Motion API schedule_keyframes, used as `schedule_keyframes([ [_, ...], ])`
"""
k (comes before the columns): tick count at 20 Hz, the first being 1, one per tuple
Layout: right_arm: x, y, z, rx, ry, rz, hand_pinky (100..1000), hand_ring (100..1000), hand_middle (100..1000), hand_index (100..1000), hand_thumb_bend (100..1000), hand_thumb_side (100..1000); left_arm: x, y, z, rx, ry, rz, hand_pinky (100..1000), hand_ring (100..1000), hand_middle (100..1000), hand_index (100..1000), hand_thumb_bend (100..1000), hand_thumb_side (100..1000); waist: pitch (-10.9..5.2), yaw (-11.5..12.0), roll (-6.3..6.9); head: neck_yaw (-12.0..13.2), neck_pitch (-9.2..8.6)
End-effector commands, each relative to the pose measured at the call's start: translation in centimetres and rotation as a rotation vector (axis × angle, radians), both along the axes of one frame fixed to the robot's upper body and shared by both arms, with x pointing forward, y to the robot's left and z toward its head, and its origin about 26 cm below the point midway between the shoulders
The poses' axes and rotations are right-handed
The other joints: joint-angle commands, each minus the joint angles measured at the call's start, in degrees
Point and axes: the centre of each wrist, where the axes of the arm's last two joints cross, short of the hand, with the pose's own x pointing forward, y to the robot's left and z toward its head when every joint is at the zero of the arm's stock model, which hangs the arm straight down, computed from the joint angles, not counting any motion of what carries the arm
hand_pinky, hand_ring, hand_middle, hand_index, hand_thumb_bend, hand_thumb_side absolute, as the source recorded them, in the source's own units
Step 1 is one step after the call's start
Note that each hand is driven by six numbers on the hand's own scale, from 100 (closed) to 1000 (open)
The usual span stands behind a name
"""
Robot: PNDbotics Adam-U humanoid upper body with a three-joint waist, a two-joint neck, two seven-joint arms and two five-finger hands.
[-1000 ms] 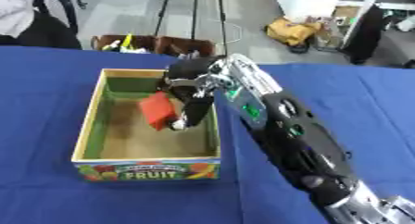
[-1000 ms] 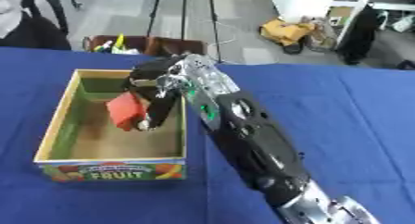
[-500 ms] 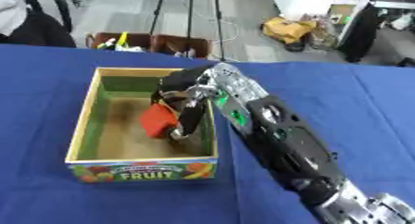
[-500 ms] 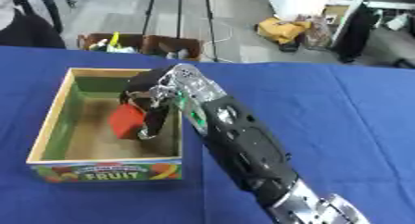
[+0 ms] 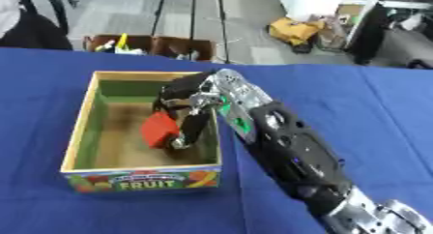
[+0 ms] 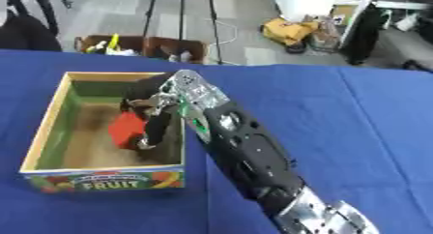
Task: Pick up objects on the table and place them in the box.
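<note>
A cardboard box (image 5: 79,127) with green inner walls and a FRUIT label on its front sits on the blue table. My right arm reaches in from the lower right, and my right hand (image 5: 188,106) is down inside the box. Its fingers and thumb are curled round a red object (image 5: 159,129), which hangs low over the box floor, toward the right wall. The same red object (image 6: 126,129) shows between the fingers in the right eye view. My left hand is in no view.
The blue tablecloth (image 5: 355,112) spreads wide to the right of the box. Beyond the table's far edge stand a crate of small items (image 5: 149,46), tripod legs (image 5: 193,15) and a yellow bag (image 5: 299,33) on the floor.
My right hand has gone lower into the box with the red object still held. The whole picture has shifted a little, so the head has moved too.
</note>
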Motion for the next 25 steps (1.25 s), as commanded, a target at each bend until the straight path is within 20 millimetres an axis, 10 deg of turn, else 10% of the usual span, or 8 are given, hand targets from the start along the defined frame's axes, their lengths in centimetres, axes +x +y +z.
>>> schedule_keyframes([
  [1, -0.6, -0.1, 1.9, -0.069, -0.012, 0.05, 602, 835, 791, 864, 610, 566, -0.2, 0.0, 0.8, 0.007, -0.032, 0.0, 265, 572, 504, 452, 100, 815, -1.47, -0.1, 0.55, -0.2, -0.31],
  [14, -2.8, -2.3, 6.6, 0.093, -0.18, 0.062, 598, 823, 784, 881, 570, 649, -0.3, 0.2, 0.6, 0.007, -0.022, 0.01, 265, 569, 500, 451, 100, 813, -2.59, -1.0, 1.31, 1.3, 0.8],
  [25, -7.7, -12.3, 11.5, 0.519, -0.439, -0.041, 513, 710, 663, 798, 109, 903, -0.5, 0.8, 0.1, -0.004, -0.011, 0.048, 264, 567, 500, 452, 100, 812, -3.41, -4.0, 3.33, 8.1, 3.24],
])
